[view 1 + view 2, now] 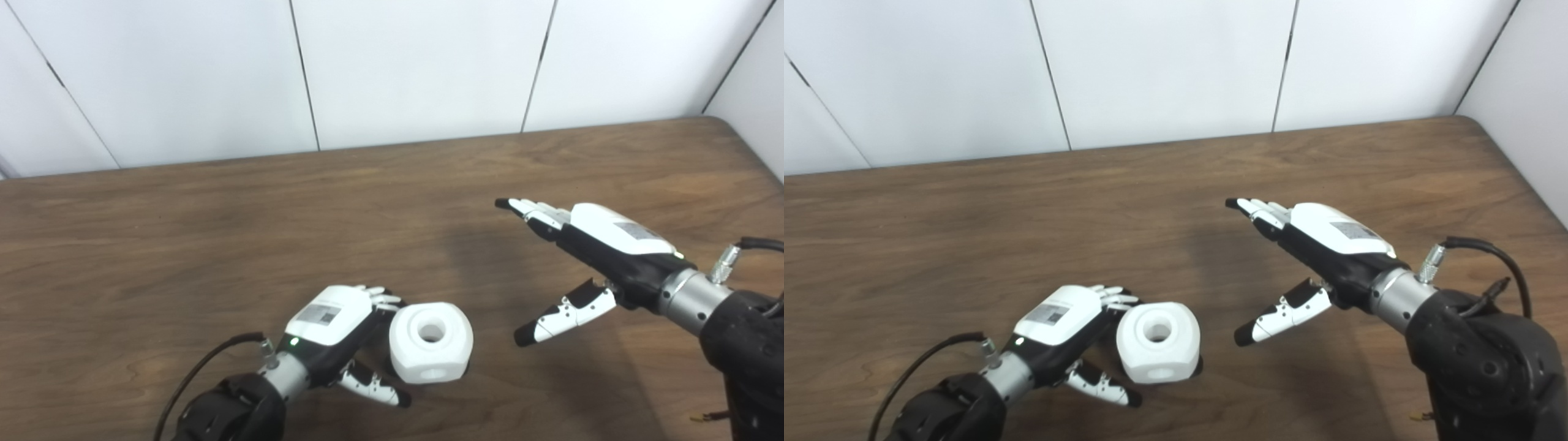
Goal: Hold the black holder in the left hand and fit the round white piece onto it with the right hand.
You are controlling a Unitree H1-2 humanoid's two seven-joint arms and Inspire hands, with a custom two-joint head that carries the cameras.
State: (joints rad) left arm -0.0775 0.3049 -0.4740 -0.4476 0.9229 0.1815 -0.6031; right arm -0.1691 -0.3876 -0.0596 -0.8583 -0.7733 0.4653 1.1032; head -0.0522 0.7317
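The brown wooden desk [245, 245] fills the view, with white wall panels [416, 67] behind its far edge. On it there are only 2 hands and 1 white part.

The right hand [588, 263] hangs above the desk to the right of centre, well apart from the part. Its fingers are stretched out straight toward the left, the thumb dropped below them, and it has hold of nothing.

The left hand [343, 340] sits low near the front edge. Its fingers curl round the left and far side of the round white piece [430, 342] and its thumb lies along the near side, so it looks wrapped about the piece, though whether it is gripping or only cradling it I cannot tell.

The round white piece is a chunky rounded block with a hole in its top and another in its front face. A sliver of black shows at its lower right edge; that may be the black holder [467, 367], but most of it is hidden, so I cannot say the 2 are fully seated.

My judgement of the risks: if the piece is only perched, opening the left hand could tip it off. If the right hand comes down to press, its straight fingers could push the block sideways out of the left hand's loose curl.
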